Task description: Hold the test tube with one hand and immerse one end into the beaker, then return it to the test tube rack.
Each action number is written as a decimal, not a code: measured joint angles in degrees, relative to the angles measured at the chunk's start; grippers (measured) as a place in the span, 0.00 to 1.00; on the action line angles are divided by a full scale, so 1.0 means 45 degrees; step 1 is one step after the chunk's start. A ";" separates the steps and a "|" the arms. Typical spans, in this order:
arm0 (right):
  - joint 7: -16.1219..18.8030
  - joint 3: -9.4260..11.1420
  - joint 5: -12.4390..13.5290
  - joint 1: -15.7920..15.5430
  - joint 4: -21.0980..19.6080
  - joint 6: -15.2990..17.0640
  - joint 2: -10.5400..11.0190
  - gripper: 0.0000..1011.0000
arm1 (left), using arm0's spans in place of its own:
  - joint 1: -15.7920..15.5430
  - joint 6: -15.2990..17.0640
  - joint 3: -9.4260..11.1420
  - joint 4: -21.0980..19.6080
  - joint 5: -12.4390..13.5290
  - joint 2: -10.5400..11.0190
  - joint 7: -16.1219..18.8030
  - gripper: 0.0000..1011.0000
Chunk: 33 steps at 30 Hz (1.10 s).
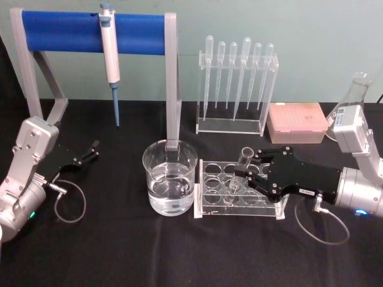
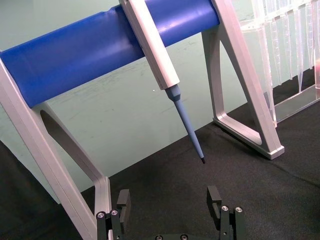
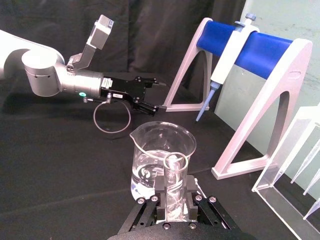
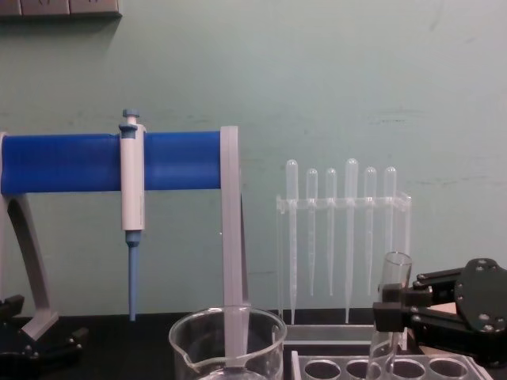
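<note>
Beaker sits nearest the head cam, front-centre on the black bench, approx half full of clear liquid, spout side toward the robot's right per the wrist view.

Just beside it on the right: clear tube rack. Test tube is standing in a rack hole, mouth up, rounded end down. Long axis near vertical, w/ a slight lean in the chest view.

Right claw comes in from the right at rack level, fingers either side of the tube's upper/mid section. In the right wrist view the tube sits between the pads and looks gripped, so I read it as clenched on the tube. Contact on both pads isn't 100% clear, though.

Left claw parked at bench left, near the blue pipette stand, fingers apart, holding nothing.

Step, my read: release stage, tube already dipped and back in the rack.

Next move needs:
- open the fingers, leaving the tube in the rack
- move the empty claw away from the tube

Risk: tube slipping in the pads.
</note>
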 joint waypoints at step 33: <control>-0.0504 0.0711 0.0257 -0.0372 -0.1314 -0.0387 0.0145 0.99 | 0.0000 0.0000 0.0000 0.0000 0.0000 0.0000 0.0000 0.99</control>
